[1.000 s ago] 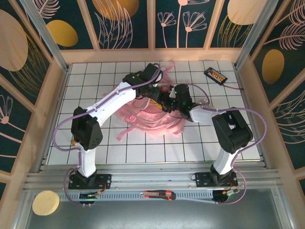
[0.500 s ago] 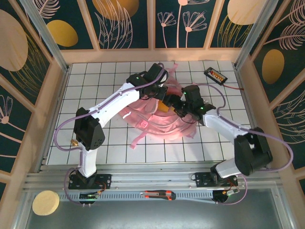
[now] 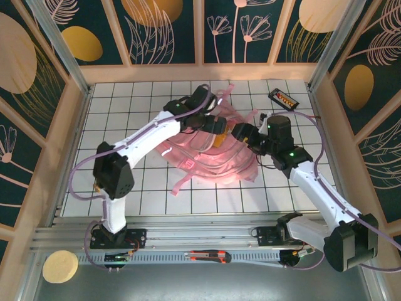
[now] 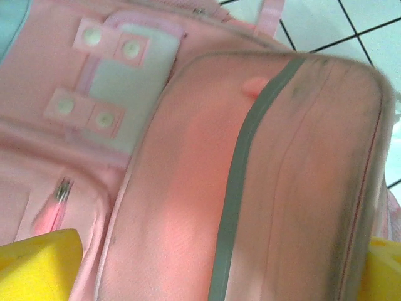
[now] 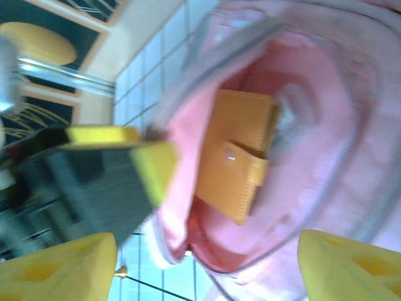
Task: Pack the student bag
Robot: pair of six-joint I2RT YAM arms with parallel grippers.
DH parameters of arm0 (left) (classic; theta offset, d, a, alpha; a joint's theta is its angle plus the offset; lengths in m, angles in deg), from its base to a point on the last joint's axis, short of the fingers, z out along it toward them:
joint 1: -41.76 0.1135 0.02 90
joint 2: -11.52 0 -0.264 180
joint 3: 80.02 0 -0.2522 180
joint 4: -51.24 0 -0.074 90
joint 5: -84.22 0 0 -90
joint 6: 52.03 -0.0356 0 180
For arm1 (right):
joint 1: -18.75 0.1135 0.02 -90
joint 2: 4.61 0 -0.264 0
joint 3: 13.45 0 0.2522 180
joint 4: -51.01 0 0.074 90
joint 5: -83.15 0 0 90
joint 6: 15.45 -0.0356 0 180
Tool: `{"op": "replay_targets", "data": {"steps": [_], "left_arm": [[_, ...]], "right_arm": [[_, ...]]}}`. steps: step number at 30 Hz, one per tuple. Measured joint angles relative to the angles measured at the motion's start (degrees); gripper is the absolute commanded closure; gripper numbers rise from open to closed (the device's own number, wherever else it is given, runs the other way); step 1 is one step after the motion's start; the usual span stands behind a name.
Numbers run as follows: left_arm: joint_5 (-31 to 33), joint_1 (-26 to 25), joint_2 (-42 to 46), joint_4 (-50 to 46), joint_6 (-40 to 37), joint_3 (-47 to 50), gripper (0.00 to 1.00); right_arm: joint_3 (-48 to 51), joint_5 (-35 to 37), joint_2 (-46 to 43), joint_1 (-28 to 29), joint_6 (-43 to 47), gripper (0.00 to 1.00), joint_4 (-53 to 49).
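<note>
The student bag [image 3: 213, 160] lies slumped near the middle of the tabletop [image 3: 119, 106], toward the back, with its mouth gaping. Both arms meet over it. The left tool [image 3: 218, 133] hovers over the bag's upper panel with its yellow pads [image 4: 37, 266] spread wide, gripping nothing — the pink fabric and a grey strip [image 4: 241, 182] pass beneath them. The right tool [image 3: 238, 132] looks straight into the opening, its fingers [image 5: 59, 266] likewise apart and empty. Inside sits an orange wallet [image 5: 241, 150] with a snap tab, so at least one item looks packed. What else is in there I cannot tell. Left to do, by my reading: closing the bag, and perhaps more loading — a small black gadget [image 3: 283, 99] lies well apart at the back right, though whether it belongs in the bag is unclear.
</note>
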Motion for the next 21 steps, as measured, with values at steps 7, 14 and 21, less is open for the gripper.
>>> {"op": "replay_targets", "data": {"steps": [7, 14, 21], "left_arm": [[-8.02, 6.1, 18.21, 9.99, 11.39, 25.49, 0.01], [-13.22, 8.66, 28.02, 19.15, 20.09, 42.38, 0.01], [-16.79, 12.22, 33.42, 30.16, 30.01, 54.18, 0.02]], "right_arm": [[0.37, -0.09, 5.22, -0.68, 0.37, 0.22, -3.63], [0.37, -0.07, 5.27, -0.68, 0.37, 0.21, -3.56], [0.92, -0.11, 6.4, -0.68, 0.7, 0.22, -2.93]]}}
